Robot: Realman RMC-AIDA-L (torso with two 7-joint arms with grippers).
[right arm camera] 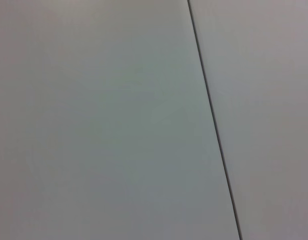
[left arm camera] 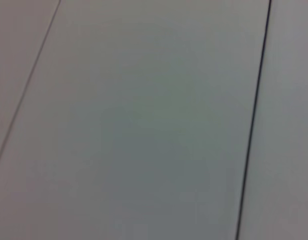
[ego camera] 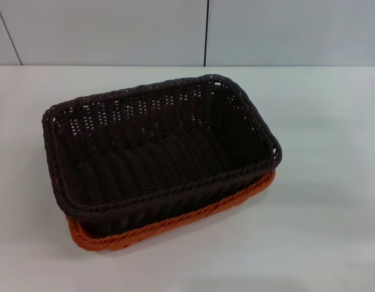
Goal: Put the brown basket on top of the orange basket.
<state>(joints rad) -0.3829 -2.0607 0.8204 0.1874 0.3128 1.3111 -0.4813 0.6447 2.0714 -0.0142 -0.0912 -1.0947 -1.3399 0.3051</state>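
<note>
In the head view, the brown basket point(ego camera: 157, 152) sits nested in the orange basket point(ego camera: 175, 222), the pair lying near the middle of the white desk point(ego camera: 333, 243), turned at a slant to its edges. Only the orange braided rim shows, along the brown basket's near side and at its near right corner. Grey wall panels point(ego camera: 114, 30) rise behind the desk's far edge. Neither gripper appears here.

The left wrist view shows only pale panels point(left arm camera: 144, 125) with dark seams; no fingers are seen.

The right wrist view shows the same kind of panel surface point(right arm camera: 94, 125) with one dark seam; the jaws' state cannot be told.
</note>
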